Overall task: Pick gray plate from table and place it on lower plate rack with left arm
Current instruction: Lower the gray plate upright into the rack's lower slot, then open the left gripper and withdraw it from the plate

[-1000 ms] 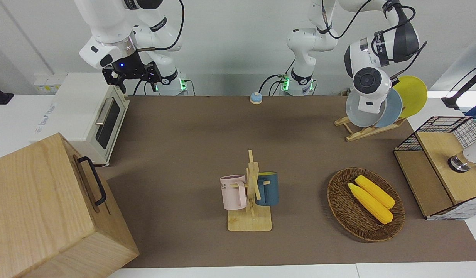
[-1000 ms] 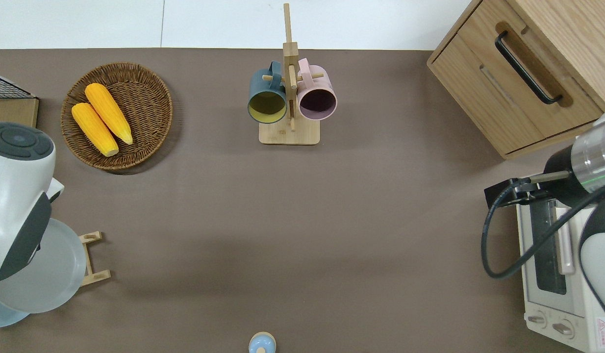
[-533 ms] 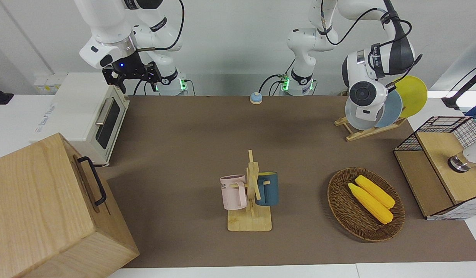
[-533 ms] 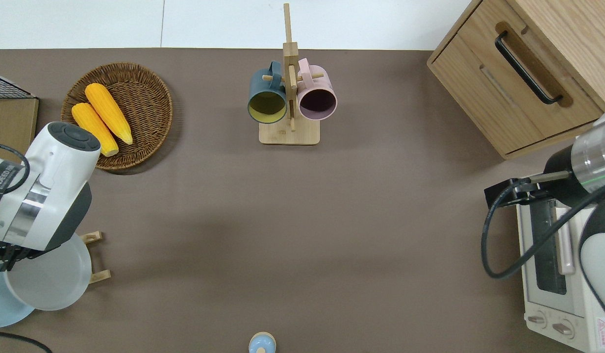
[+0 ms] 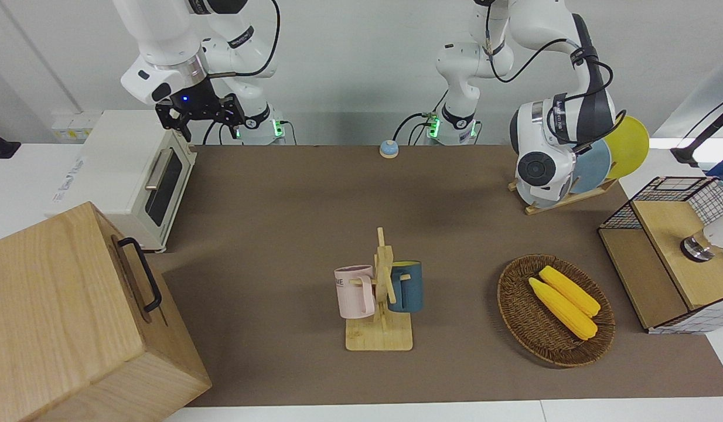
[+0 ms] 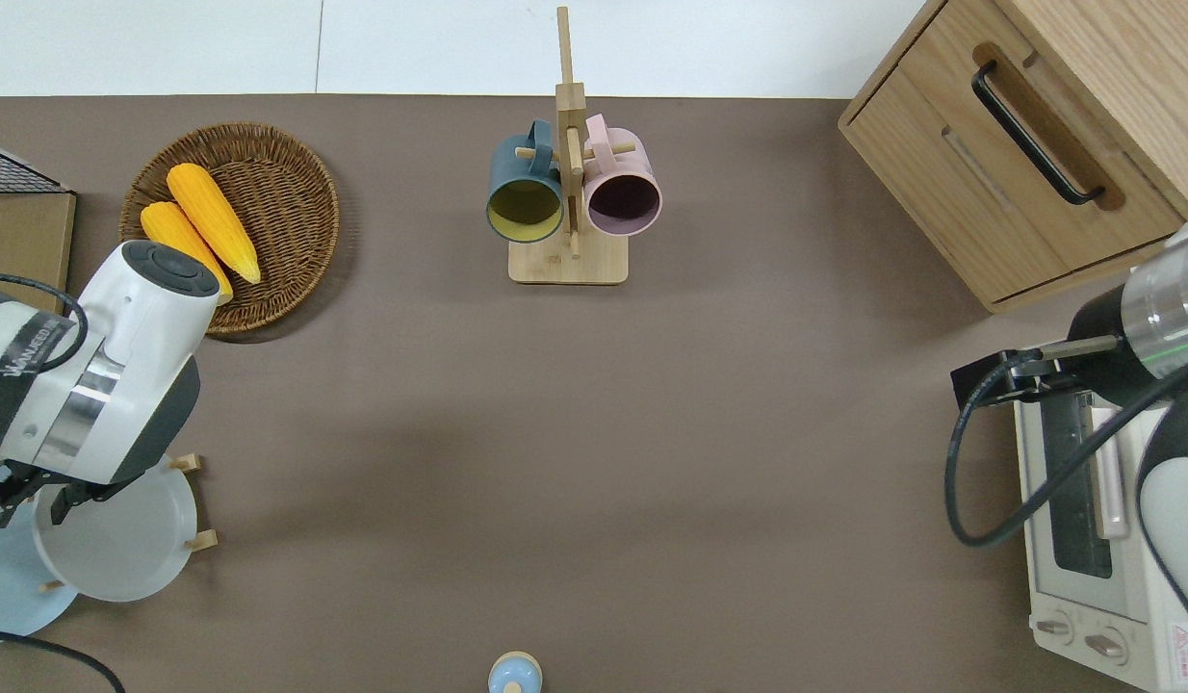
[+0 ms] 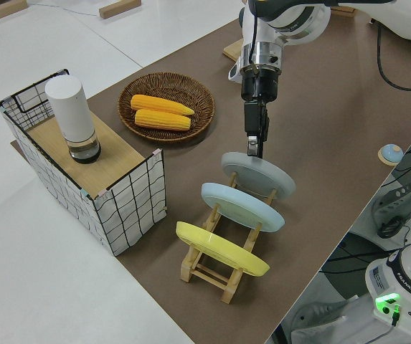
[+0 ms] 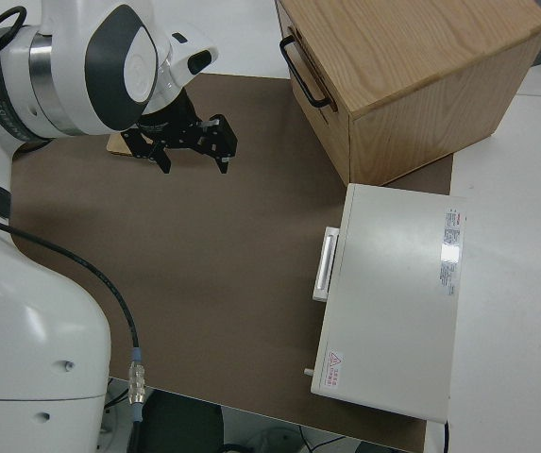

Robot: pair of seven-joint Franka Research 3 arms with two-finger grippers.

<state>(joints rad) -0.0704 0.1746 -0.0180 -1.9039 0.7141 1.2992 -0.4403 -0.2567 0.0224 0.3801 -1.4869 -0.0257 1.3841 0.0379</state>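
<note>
The gray plate [image 7: 259, 175] leans in the lower plate rack [image 7: 223, 276], in the slot at the rack's end nearest the table's middle. My left gripper [image 7: 255, 149] comes down from above and is open around the plate's upper rim. The plate also shows in the overhead view [image 6: 113, 544], partly under my left wrist. A light blue plate [image 7: 242, 206] and a yellow plate [image 7: 219, 249] stand in the slots beside it. In the front view the wrist hides most of the gray plate. The brown table [image 5: 314, 211] holds the rack [image 5: 563, 199]. My right gripper [image 5: 200, 114] is parked and open.
A wicker basket with two corn cobs [image 5: 555, 310] lies farther from the robots than the rack. A wire-sided box with a white cylinder [image 5: 672, 258] stands beside it. A mug stand [image 5: 379, 293], a toaster oven [image 5: 133, 176], a wooden cabinet [image 5: 74, 316] and a small blue bell [image 5: 388, 149] stand elsewhere.
My left arm has come down and shifted toward the table's middle, bringing the gray plate lower into the rack's end slot. The right arm has not moved.
</note>
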